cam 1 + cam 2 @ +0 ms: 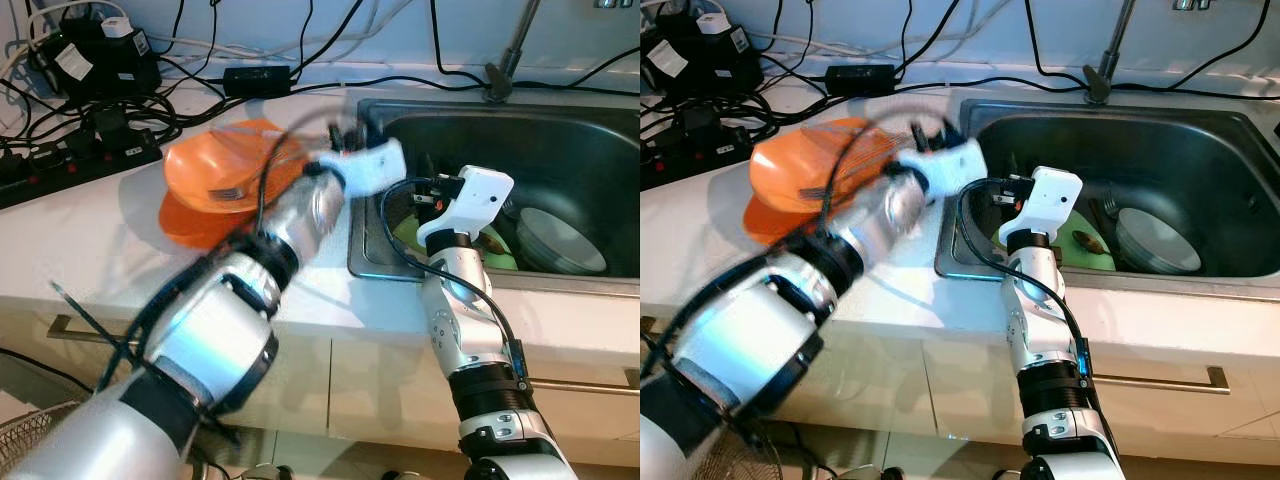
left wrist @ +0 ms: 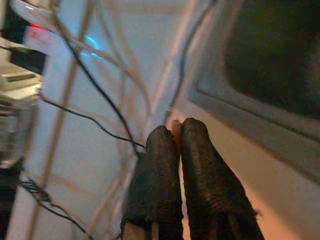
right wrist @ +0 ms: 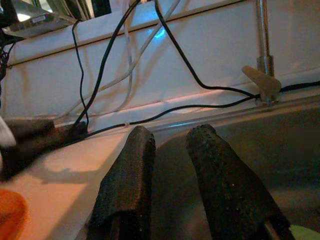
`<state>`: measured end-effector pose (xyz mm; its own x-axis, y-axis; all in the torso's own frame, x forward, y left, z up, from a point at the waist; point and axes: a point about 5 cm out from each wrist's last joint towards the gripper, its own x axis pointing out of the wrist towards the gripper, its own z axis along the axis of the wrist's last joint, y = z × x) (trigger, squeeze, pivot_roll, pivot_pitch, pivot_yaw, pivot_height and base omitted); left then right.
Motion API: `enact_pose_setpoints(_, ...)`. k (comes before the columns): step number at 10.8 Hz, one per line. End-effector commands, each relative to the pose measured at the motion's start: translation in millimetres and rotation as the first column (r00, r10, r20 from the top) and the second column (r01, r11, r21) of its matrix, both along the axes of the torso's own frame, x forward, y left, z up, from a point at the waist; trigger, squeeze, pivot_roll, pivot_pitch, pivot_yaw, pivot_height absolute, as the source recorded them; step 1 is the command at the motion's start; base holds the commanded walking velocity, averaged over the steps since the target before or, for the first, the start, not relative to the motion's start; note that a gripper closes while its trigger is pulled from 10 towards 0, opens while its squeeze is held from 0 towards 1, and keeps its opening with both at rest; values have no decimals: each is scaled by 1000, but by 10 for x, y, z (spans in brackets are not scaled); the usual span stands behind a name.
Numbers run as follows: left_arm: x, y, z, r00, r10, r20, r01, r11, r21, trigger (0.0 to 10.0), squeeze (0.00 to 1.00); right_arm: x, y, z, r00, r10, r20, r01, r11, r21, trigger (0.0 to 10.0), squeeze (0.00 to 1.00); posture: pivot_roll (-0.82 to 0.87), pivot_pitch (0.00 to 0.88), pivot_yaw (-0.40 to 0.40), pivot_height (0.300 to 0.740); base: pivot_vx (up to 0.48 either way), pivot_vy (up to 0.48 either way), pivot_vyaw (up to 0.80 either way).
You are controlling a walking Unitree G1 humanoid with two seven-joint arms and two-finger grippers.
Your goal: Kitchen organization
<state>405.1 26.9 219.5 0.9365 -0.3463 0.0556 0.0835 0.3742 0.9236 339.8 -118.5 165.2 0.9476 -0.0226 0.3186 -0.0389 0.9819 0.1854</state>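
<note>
I am judging that the step in hand is sorting the dishes between counter and sink; my left gripper is reaching over the counter just beside the sink's far left corner, its fingers pressed together, with a thin pale sliver showing between the tips, though I cannot tell what it is; my right gripper is hovering over the sink edge, its fingers a little apart and gripping nothing; the orange bowls are sitting stacked on the counter, near the sink, the upper one tilted and with a fork inside; they are looking smooth and light, probably plastic; a white bowl and a green plate are lying in the sink; the left arm is blurred in the head views, so I am not sure of its exact pose; the next move, I think, is calling for opening the left fingers and bringing them to the rim of the upper bowl, keeping clear of the cables behind
</note>
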Motion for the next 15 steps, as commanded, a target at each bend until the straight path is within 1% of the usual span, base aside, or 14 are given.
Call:
enact_pose_setpoints(1,20,19,118,999,7,50,-6,1000,-28,0,0,-12,-55,-96,999,-21,-27,21,1000,-6,10000,0,4,45,65,740,0,0,0)
enact_pose_setpoints(4,37,32,297,993,3,121,4,998,-60,0,0,1,-62,-82,1000,-22,-21,21,1000,-7,10000,0,5,37,62,740,0,0,0)
enact_pose_setpoints(5,30,12,402,986,-10,169,24,996,-81,0,0,8,-65,-76,1000,-22,-20,22,1000,-9,10000,0,3,34,61,740,0,0,0)
enact_pose_setpoints(6,25,7,451,981,-18,194,37,995,-92,0,0,10,-67,-72,1000,-23,-18,23,1000,-9,10000,0,3,34,60,740,0,0,0)
enact_pose_setpoints(7,-13,-21,614,957,-64,282,103,987,-124,9804,0,17,-72,-63,1000,-24,-16,23,1000,-10,10000,0,3,32,59,740,0,0,0)
enact_pose_setpoints(8,-67,-30,803,918,-102,383,169,975,-146,10000,0,22,-76,-60,1000,-25,-15,24,1000,-11,10000,0,4,30,59,740,0,0,0)
enact_pose_setpoints(9,-215,14,1180,816,-130,563,281,941,-189,10000,0,32,-78,-59,1000,-24,-15,24,1000,-11,10000,0,15,26,56,740,0,0,0)
enact_pose_setpoints(10,-254,27,1250,795,-135,592,310,928,-205,10000,0,35,-76,-59,1000,-23,-16,23,1000,-11,10000,0,15,24,56,740,0,0,0)
enact_pose_setpoints(11,-334,102,1377,796,-143,588,425,824,-374,10000,0,43,-61,-51,1000,-18,-14,18,1000,-12,10000,0,11,12,57,740,0,0,0)
enact_pose_setpoints(12,-359,156,1410,808,-157,568,479,736,-478,10000,0,47,-60,-46,1000,-17,-12,17,1000,-13,10000,0,9,9,57,740,0,0,0)
enact_pose_setpoints(13,-406,240,1426,815,-205,542,552,561,-618,10000,0,53,-68,-44,1000,-17,-12,17,1000,-21,10000,0,4,0,55,740,0,0,0)
enact_pose_setpoints(14,-440,318,1398,820,-252,514,573,375,-729,10000,0,52,-90,-58,1000,-21,-15,20,998,-55,10000,0,3,0,53,740,0,0,0)
enact_pose_setpoints(15,-457,354,1371,820,-274,502,568,286,-772,10000,0,50,-101,-66,1000,-22,-14,21,996,-83,10000,525,1,0,53,740,0,0,0)
